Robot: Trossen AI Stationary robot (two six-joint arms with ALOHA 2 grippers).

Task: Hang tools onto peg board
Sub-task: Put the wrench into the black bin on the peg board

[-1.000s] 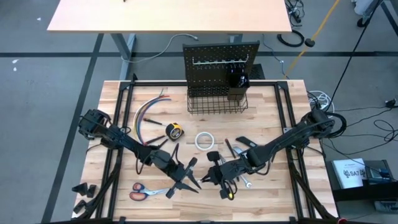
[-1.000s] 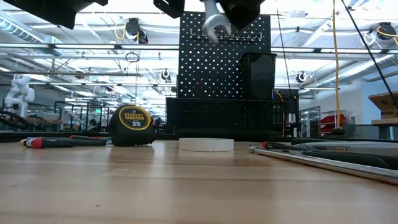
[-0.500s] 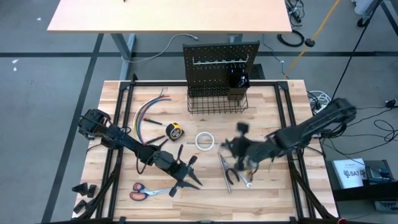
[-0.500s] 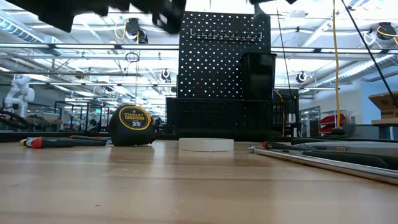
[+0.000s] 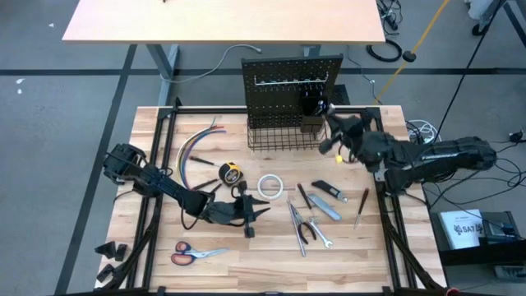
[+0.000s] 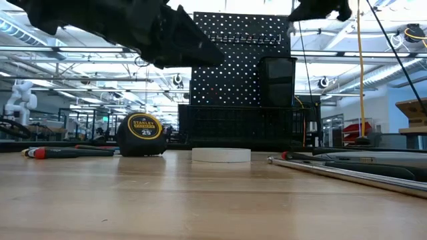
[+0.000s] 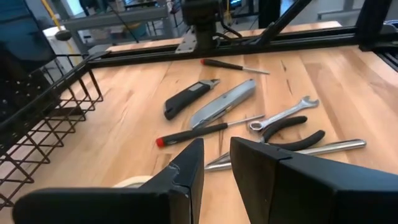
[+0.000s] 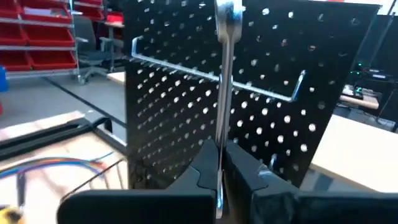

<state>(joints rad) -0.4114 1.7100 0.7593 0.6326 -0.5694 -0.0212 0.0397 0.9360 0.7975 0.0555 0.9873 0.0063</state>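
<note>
Fingers of the right gripper (image 8: 219, 163) pinch a silver wrench (image 8: 222, 74) by its shank, holding it upright with its ring end up, in front of the black peg board (image 8: 298, 56) and crossing the silver hook rail (image 8: 186, 68). From above, that gripper (image 5: 333, 131) sits off the right edge of the board (image 5: 291, 72), beside the small black cup (image 5: 315, 108) and the wire basket (image 5: 283, 136).

The left gripper (image 7: 214, 163) hovers low over the table (image 5: 386, 255) with its fingers nearly together, only a slim gap between them, and nothing in its grip. In the overhead view it (image 5: 259, 207) lies just below a white tape roll (image 5: 271, 187) and near the yellow tape measure (image 5: 232, 173).

Beyond it on the wood lie a black-handled utility knife (image 7: 186, 98), a silver utility knife (image 7: 225, 102), a red-tipped screwdriver (image 7: 199, 132), an open-ended wrench (image 7: 283, 113), black-handled pliers (image 7: 292, 130) and a second screwdriver (image 7: 233, 66) farther off. Orange-handled scissors (image 5: 197, 253) rest near the front left, and a bundle of coloured wires (image 5: 197, 148) lies left of the basket
</note>
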